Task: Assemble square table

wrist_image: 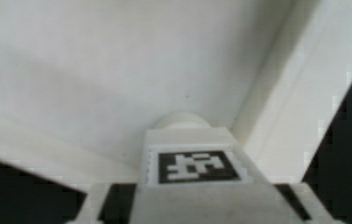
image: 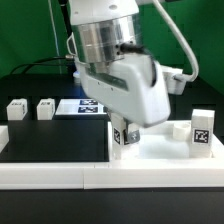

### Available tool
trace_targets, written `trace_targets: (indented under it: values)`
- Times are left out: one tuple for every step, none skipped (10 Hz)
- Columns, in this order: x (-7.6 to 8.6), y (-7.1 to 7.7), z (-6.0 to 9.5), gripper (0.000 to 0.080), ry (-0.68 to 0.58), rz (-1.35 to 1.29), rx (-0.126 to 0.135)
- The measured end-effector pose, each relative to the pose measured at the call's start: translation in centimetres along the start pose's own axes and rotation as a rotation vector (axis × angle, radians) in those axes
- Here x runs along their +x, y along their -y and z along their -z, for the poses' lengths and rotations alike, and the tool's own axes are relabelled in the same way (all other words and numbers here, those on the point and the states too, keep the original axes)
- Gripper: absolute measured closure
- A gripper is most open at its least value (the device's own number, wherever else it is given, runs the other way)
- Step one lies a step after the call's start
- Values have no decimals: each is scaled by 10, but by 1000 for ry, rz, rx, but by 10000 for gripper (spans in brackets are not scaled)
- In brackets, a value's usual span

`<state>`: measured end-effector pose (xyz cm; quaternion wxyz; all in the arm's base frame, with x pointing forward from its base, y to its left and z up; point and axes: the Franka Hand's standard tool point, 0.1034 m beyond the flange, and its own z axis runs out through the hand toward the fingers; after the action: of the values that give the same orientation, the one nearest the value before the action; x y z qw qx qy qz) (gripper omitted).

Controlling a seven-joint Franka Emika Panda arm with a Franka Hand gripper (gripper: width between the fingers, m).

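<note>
We see claw (image: 122, 130) clamped on tagged leg (wrist_image: 194, 158), upright over white tabletop (image: 160, 152) near raised rim. Second leg (image: 201, 130) stands at exterior view's right; third leg (image: 46, 108), fourth leg (image: 17, 110) well apart left; marker board (image: 90, 105) behind; border wall (image: 60, 172) in front

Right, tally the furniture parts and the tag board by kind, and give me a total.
leg: 4
square tabletop: 1
marker board: 1
Total: 6
</note>
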<state>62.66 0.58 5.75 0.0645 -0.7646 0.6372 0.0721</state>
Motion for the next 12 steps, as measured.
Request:
trace_targets:
  values:
    - [-1,1,0,515,-4,-188,4]
    - [-1,2,0,515,-6,-260,7]
    - [-1,1,0,515,-6,-259,6]
    - [-2,1,-1,515,-9,-185,3]
    - [-7,-2,-1,311,-12,-78,3]
    - [-10,-5,0,311,-26,137,9]
    - [-9,-7,0,186,-46,312,18]
    - [-5,-8,1,161,-67,412,33]
    - [-5,-9,0,161,-67,459,28]
    - [-4,-9,-1,152,-68,526,26]
    - [-4,-9,-1,150,-69,598,23]
    - [-4,-10,-1,150,-70,642,21]
